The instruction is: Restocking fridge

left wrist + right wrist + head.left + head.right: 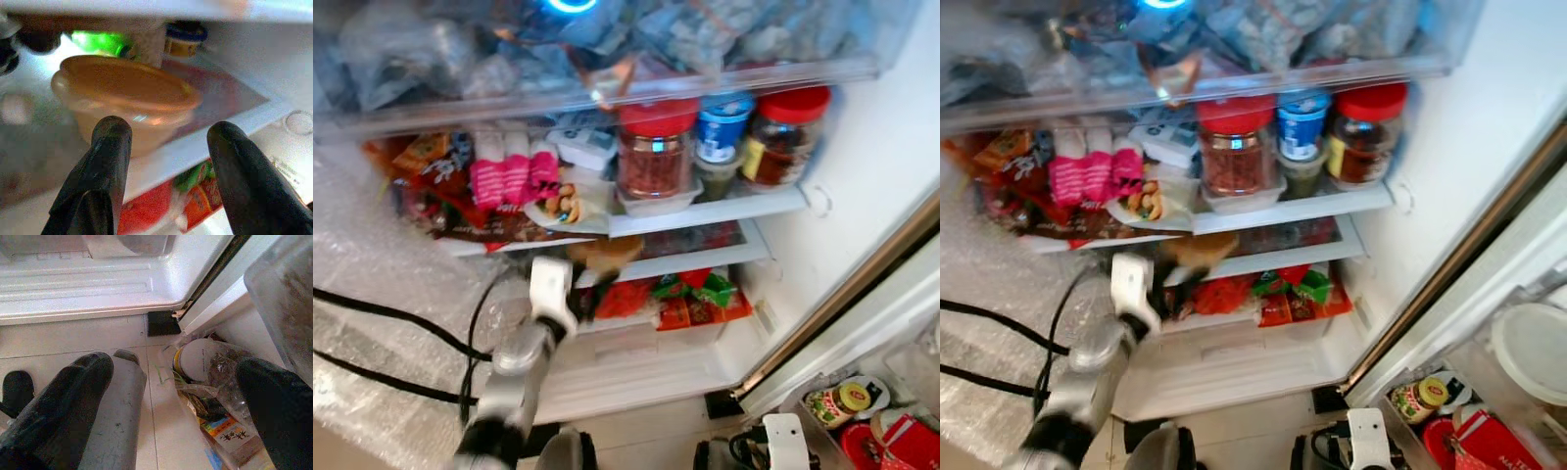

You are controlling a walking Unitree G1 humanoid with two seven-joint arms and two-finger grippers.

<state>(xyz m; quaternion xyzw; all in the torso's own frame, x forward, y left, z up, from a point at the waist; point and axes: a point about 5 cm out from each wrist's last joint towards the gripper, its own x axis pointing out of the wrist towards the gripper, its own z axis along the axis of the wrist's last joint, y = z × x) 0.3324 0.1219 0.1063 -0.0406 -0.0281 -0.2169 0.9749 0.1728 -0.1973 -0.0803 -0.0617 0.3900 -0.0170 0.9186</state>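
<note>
The open fridge (862,176) stood before the robot, its upper shelf (705,211) crowded. Near that shelf's right edge stood a red-lidded jar (655,147) on a clear tub, a blue-lidded pot (722,127) and a second red-lidded jar (786,132). Toward its left edge lay pink-and-white bottles (514,166) and dark snack packets (431,181). A clear drawer (607,49) of bagged goods hung above.

On the glass shelf (230,110) below sat an orange lidded tub (124,100), close to the front edge. The left gripper (166,147) was just in front of it, fingers (110,161) spread wide, apart from the tub and holding nothing. A green bottle (98,43) and a small blue-lidded jar (185,38) crowded in behind the tub, toward the back edge.

Red and green packets (690,294) filled the space beneath that shelf. Black cables (382,343) trailed over bubble wrap at the left.

The right gripper (176,396) hung low over the tiled floor (73,340), fingers (63,401) wide and empty, beside jars and packets (215,396) stacked by the fridge door.
</note>
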